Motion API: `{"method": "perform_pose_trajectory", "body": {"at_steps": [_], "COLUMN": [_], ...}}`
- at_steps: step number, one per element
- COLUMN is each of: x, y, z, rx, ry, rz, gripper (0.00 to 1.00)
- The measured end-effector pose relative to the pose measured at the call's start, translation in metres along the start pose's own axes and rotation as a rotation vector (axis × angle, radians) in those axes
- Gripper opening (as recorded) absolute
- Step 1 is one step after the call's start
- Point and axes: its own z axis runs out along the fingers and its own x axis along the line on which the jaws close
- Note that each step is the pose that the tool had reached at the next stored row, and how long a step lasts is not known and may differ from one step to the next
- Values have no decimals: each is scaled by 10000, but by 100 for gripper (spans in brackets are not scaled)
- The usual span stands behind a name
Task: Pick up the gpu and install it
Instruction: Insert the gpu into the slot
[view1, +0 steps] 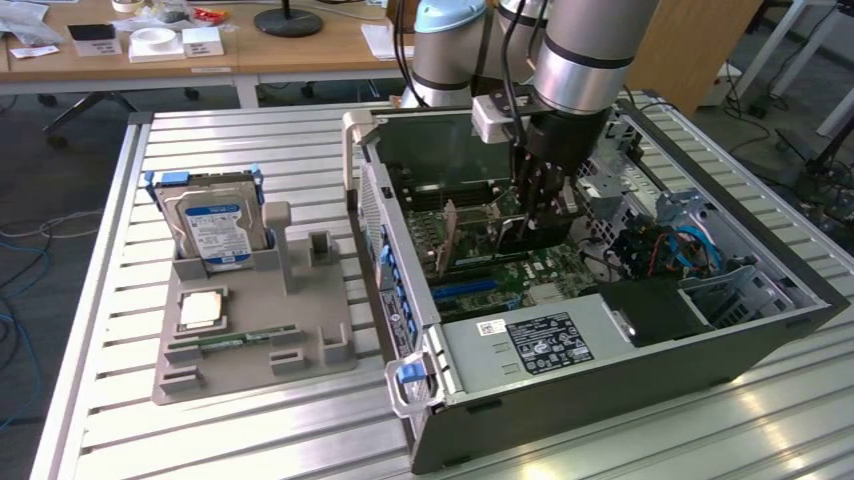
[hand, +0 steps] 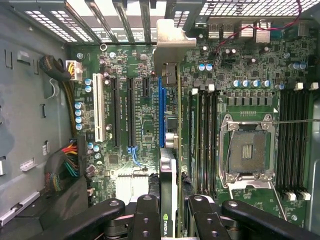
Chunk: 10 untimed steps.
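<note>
We judge this step goes best if we hold the gpu (hand: 169, 170) upright and square, its lower edge running along the blue PCIe slot (hand: 161, 100) and its silver bracket (hand: 170, 45) lined up with the rear openings of the computer case (view1: 601, 400), with even pressure along its length. The gripper (hand: 170, 220) has its jaws pinching the card edge-on, so it stands between them just above the motherboard (hand: 250, 65).

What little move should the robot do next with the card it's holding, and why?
Probably ease the gpu straight down toward the motherboard. The end effector grips the gpu edge-on, its long edge runs parallel to the blue slot, and its silver bracket sits by the rear case openings, so it looks lined up but seemingly not yet seated.
</note>
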Motion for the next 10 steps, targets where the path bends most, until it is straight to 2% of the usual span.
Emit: {"method": "perform_pose_trajectory", "body": {"at_steps": [10], "x": [0], "y": [0], "z": [6], "rx": [0], "ry": [-5], "rz": [-64], "gripper": [27]}}
